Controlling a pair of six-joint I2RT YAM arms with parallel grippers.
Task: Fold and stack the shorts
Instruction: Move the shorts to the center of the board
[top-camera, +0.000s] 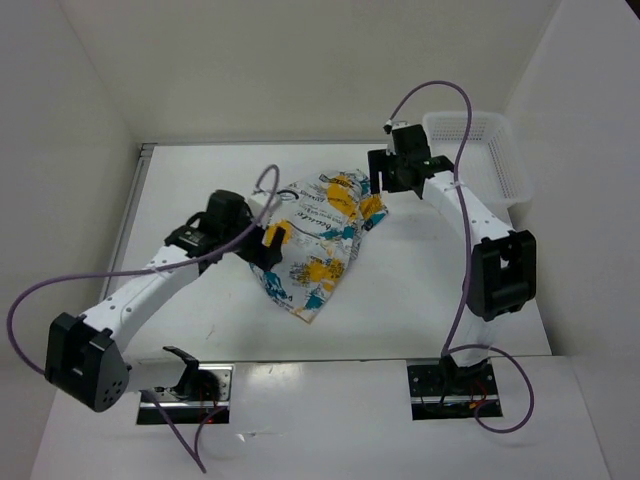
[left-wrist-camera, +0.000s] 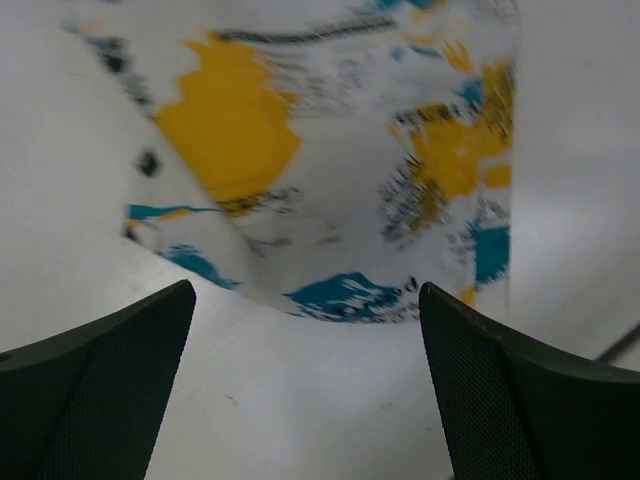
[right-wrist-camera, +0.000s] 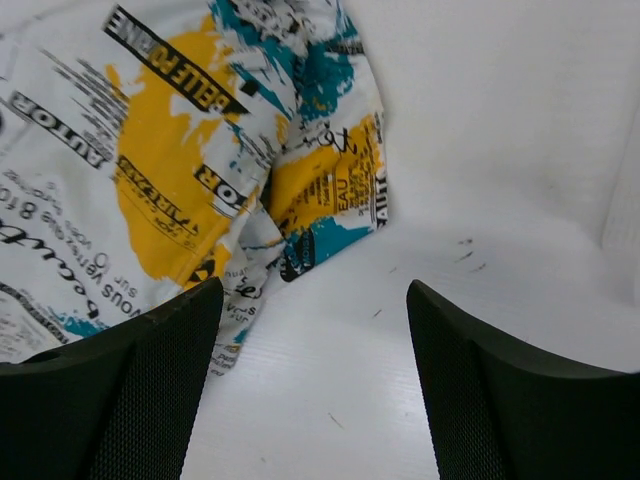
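Okay, both pincers stand apart, nothing clamped. Shorts (top-camera: 318, 240) lie bunched mid-table (top-camera: 420, 290) between them: my left pincer (top-camera: 270, 245) at their left edge, my right pincer (top-camera: 385, 180) beside their far-right corner. Basket (top-camera: 500, 150) sits far right.

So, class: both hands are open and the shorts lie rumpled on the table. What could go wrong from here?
1. The right hand is beside a bunched corner of the shorts; closing there may catch one layer only.
2. The purple cable loops close to the fabric and might snag it.
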